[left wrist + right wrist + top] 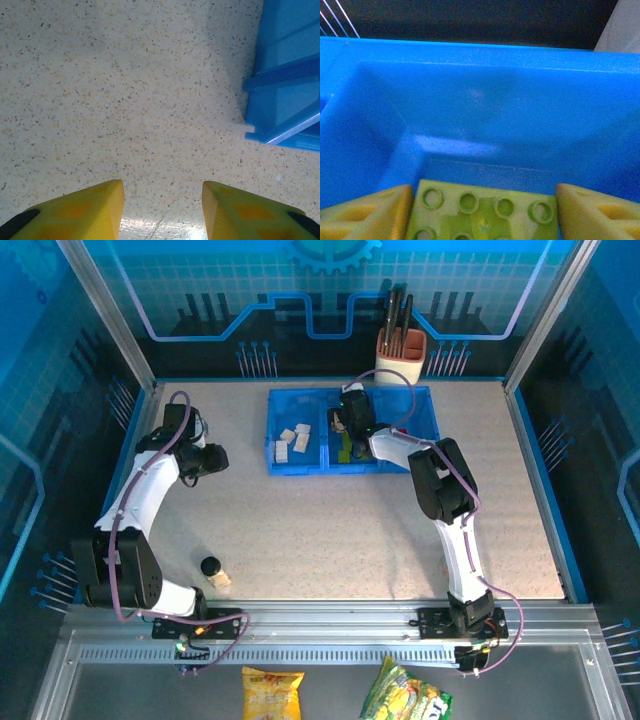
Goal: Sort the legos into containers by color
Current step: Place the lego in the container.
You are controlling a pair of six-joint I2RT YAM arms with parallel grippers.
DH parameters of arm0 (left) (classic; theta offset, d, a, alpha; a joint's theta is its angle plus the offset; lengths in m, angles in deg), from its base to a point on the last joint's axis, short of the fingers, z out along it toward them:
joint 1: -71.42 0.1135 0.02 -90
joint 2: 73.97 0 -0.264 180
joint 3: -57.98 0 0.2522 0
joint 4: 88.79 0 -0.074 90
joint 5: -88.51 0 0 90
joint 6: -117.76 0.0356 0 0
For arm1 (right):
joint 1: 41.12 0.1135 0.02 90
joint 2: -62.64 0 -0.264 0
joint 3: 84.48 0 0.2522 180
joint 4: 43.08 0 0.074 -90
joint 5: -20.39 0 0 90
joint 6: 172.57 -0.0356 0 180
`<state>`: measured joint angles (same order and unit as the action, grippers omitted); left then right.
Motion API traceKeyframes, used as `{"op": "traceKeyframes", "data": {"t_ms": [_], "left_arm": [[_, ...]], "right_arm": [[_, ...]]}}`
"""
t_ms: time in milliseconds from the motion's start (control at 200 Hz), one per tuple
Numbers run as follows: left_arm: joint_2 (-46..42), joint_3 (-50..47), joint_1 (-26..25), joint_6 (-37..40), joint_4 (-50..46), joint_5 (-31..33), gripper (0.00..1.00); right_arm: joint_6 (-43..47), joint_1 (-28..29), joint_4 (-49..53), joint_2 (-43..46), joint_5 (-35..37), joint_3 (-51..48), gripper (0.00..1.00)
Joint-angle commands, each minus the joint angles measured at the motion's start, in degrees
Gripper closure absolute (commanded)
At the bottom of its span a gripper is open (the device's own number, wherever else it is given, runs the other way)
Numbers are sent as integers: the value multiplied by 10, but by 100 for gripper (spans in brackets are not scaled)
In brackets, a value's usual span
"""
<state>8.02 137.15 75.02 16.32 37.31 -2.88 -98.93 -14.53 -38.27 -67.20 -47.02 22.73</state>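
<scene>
The right gripper (485,189) hangs in the middle compartment (485,115) of the blue tray (410,452) with a lime green lego (482,212) between its fingers (365,212), studs up, long axis running finger to finger, parallel to the tray's far wall; whether the fingers clamp it or merely flank it I cannot tell. Cream legos (293,440) lie in the tray's left compartment (300,408); a black-capped bottle (221,578) lies on the desk (330,530) well in front of the tray. The left gripper (162,192) hovers just left of the tray, narrowly parted, holding nothing.

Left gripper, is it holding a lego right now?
No, the yellow fingers of the left gripper stand apart over bare speckled table with nothing between them.
</scene>
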Motion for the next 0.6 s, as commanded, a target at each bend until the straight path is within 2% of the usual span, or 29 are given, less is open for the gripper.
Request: {"op": "traceKeyframes", "data": {"t_ms": [0,245,455,590], "left_arm": [[-20,-10,6,11,3,-13,53],[-26,-11,6,9,4,-17,52],[-36,1,5,-4,-15,-17,42],[-35,21,5,-18,-38,-28,40]], "right_arm": [[11,5,-20,8,11,4,23],[33,5,-12,58,-1,-8,22],[62,2,44,124,-13,-27,18],[65,-12,90,174,-21,-52,15]]}}
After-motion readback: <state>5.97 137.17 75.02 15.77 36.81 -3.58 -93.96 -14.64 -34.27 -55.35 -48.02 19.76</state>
